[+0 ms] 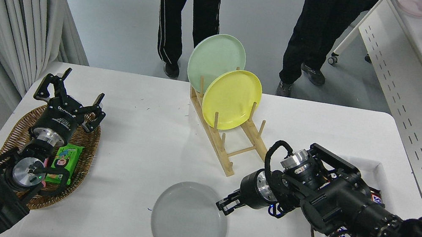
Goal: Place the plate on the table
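Note:
The light-grey plate (187,224) lies flat, or nearly so, on the white table (138,140) near its front edge. My right gripper (224,205) comes in from the right and sits at the plate's upper right rim, its fingers closed on that edge. My left gripper (69,95) is parked open at the lower left, above the wicker basket (87,145).
A wooden rack (228,145) at the table's middle back holds a yellow plate (231,98) and a pale green plate (216,61) upright. The basket holds a green packet (64,162). A white tray (380,172) with candy bars sits under my right arm. Two people stand at the far side.

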Controlling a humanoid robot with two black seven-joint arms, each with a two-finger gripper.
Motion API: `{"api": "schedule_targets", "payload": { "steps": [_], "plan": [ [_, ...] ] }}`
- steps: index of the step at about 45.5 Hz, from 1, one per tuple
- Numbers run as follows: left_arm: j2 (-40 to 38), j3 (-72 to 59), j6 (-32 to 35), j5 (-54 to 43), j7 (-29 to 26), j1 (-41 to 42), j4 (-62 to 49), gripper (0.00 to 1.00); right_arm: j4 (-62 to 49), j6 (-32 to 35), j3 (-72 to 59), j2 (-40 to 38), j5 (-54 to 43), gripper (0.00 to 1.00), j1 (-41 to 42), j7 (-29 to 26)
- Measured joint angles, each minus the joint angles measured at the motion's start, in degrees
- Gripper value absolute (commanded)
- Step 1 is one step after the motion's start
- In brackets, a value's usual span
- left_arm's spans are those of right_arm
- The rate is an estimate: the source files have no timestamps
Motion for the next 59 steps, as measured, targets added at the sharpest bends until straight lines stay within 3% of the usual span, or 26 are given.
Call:
{"api": "schedule_targets", "payload": {
  "steps": [4, 5, 6, 7, 36, 59],
  "plan": [
    [0.0, 0.0, 0.0, 0.0, 0.0, 0.0, 0.0, 1.0, 0.0, 0.0, 0.05, 0.0, -0.08, 0.52, 0.0, 0.0],
    [0.0, 0.0, 0.0, 0.0, 0.0, 0.0, 0.0, 1.0, 0.0, 0.0, 0.07, 0.01, -0.16, 0.68, 0.0, 0.0],
    [0.0, 0.0, 0.0, 0.0, 0.0, 0.0, 0.0, 1.0, 0.0, 0.0, 0.08, 0.02, -0.24, 0.9, -0.01, 0.04],
    [0.0, 0.0, 0.0, 0.0, 0.0, 0.0, 0.0, 1.0, -0.01, 0.0, 0.08, 0.03, -0.32, 1.0, -0.05, 0.05],
    [0.0, 0.0, 0.0, 0.0, -0.01, 0.0, 0.02, 1.0, 1.85, 0.0, 0.14, 0.13, -1.1, 1.0, 0.31, -0.26],
    [0.0, 0.02, 0.0, 0.0, -0.02, 0.0, 0.03, 1.0, 16.96, -0.01, 4.45, -5.19, -0.67, 1.0, 3.64, -3.04]
  ]
}}
